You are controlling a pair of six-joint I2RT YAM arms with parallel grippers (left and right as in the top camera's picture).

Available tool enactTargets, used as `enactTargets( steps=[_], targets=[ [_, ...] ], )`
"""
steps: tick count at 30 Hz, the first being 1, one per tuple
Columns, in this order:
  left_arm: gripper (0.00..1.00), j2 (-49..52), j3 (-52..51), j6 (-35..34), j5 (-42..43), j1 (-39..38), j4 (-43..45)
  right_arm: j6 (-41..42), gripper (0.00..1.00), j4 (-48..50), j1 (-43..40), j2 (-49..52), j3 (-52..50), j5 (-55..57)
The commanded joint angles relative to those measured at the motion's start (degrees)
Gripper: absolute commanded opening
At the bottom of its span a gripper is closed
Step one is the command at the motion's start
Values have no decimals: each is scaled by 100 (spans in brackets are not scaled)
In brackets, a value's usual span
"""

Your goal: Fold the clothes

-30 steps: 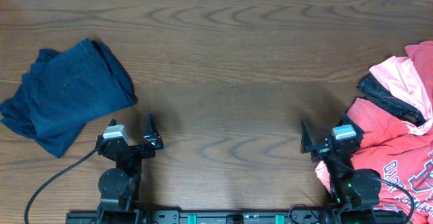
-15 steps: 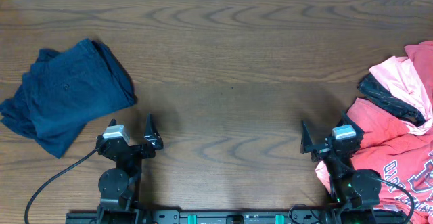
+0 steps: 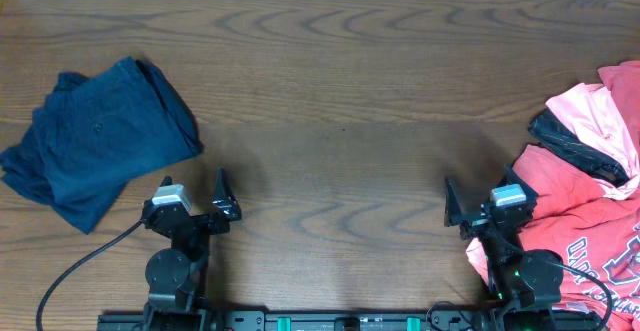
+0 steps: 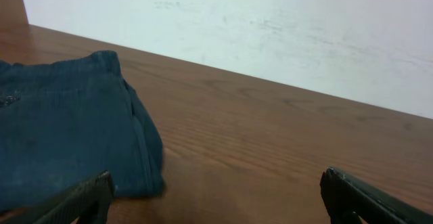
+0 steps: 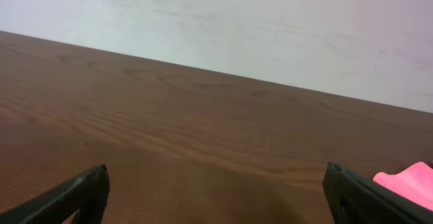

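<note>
A folded dark blue garment (image 3: pixel 95 141) lies at the left of the table; it also shows at the left of the left wrist view (image 4: pixel 64 136). A heap of red and pink clothes (image 3: pixel 590 191) with a black piece (image 3: pixel 570 146) lies at the right edge; a pink corner shows in the right wrist view (image 5: pixel 409 183). My left gripper (image 3: pixel 195 193) is open and empty near the front edge, just right of the blue garment; its jaws (image 4: pixel 216 197) hold nothing. My right gripper (image 3: pixel 475 199) is open and empty, just left of the red heap; its jaws (image 5: pixel 216 193) hold nothing.
The brown wooden table (image 3: pixel 340 101) stretches between the two piles. A white wall (image 4: pixel 270 28) stands behind the table's far edge. Cables run from both arm bases at the front edge.
</note>
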Motion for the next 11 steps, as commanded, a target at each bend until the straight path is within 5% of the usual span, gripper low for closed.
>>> enactTargets(
  steps=[1, 11],
  targets=[
    [98, -37, -166, 31, -90, 35, -116, -74, 99, -24, 59, -37, -9, 31],
    [98, -37, -166, 31, -92, 35, -116, -74, 99, -24, 59, -39, -9, 31]
  ],
)
